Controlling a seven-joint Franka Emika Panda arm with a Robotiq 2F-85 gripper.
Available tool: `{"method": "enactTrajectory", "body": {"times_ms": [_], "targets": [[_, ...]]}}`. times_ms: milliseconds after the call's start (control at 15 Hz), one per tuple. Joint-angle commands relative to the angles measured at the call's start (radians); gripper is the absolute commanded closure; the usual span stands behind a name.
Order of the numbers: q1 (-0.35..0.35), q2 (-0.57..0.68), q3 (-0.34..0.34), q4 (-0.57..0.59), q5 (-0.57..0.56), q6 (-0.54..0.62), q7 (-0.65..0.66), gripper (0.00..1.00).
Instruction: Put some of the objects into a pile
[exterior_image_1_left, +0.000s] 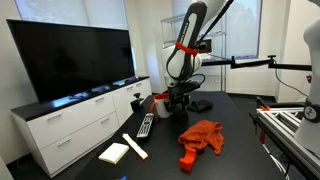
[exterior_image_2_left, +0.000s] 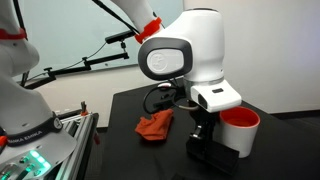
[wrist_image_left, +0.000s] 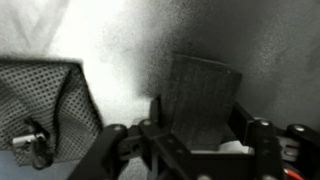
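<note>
My gripper (wrist_image_left: 197, 115) points down over a dark grey rectangular block (wrist_image_left: 200, 85) on the black table. Its two fingers are spread wide, one on each side of the block, so it is open. In the exterior views the gripper (exterior_image_2_left: 203, 128) hangs low over the dark block (exterior_image_2_left: 215, 152), next to a red and white cup (exterior_image_2_left: 240, 130). An orange cloth (exterior_image_1_left: 202, 137) lies crumpled on the table in front of the arm and also shows in the exterior view from the opposite side (exterior_image_2_left: 155, 125). A remote control (exterior_image_1_left: 145, 125) lies near the cup (exterior_image_1_left: 160, 103).
A dark mesh pouch (wrist_image_left: 45, 105) lies to the left of the block. A white flat block (exterior_image_1_left: 114, 152) and a thin stick (exterior_image_1_left: 135, 146) lie near the table's front corner. A white cabinet with a large TV (exterior_image_1_left: 75, 55) stands beside the table.
</note>
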Motion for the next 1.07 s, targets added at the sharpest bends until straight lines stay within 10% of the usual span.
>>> {"method": "enactTrajectory", "body": {"times_ms": [0, 1000], "targets": [[0.012, -0.004, -0.010, 0.010, 0.033, 0.008, -0.047, 0.58], [0.112, -0.115, -0.082, -0.124, -0.083, 0.016, -0.027, 0.72]]}}
